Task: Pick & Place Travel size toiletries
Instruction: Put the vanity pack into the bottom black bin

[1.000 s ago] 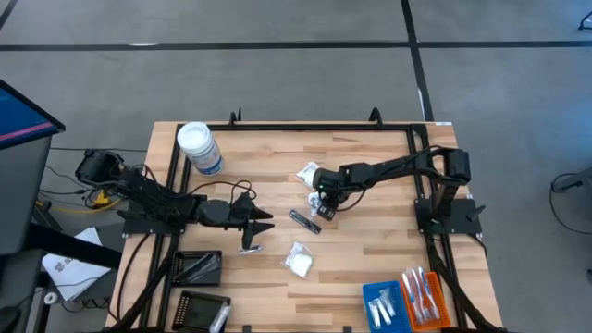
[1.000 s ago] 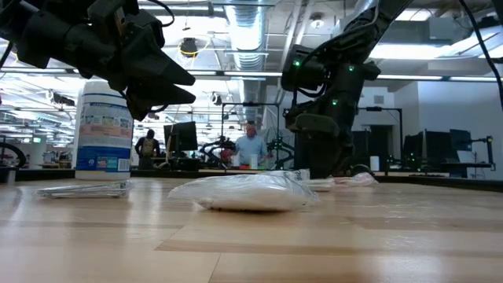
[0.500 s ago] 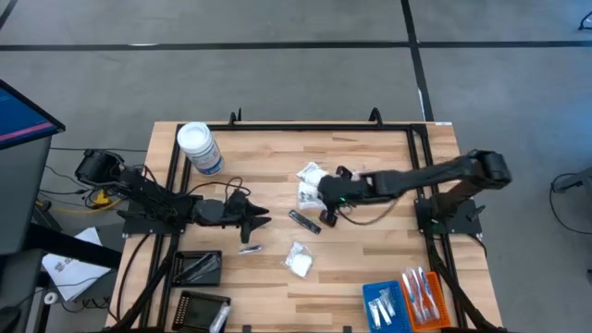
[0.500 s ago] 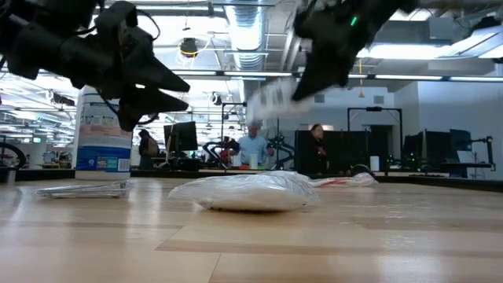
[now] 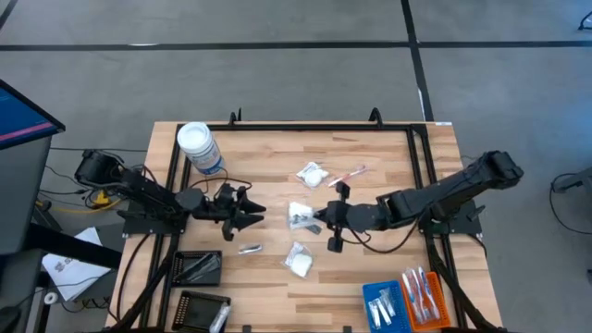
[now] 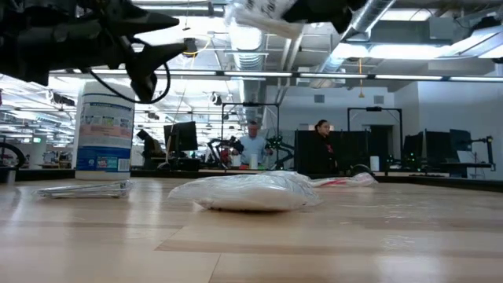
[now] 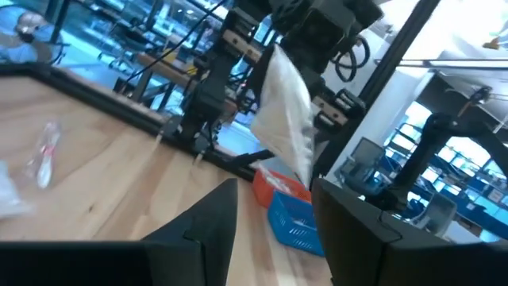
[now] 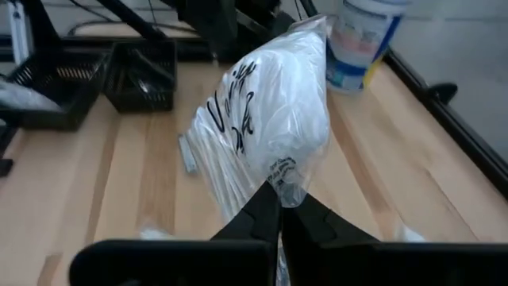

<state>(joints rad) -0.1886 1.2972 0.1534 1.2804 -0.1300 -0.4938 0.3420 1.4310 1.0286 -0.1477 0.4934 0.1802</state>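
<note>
The right gripper (image 5: pixel 317 220) hangs above the middle of the table (image 5: pixel 370 268), pinching a sachet (image 5: pixel 299 215) clear of the wood. The left gripper (image 5: pixel 254 215) faces it from the left. Below the held sachet lies another sachet (image 5: pixel 298 260); a third (image 5: pixel 312 174) lies behind, beside a toothbrush (image 5: pixel 349 173). The jar (image 5: pixel 198 148) stands at the back left corner.

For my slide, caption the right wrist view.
Right gripper pinches a white crinkly plastic sachet above the wooden table.
</note>
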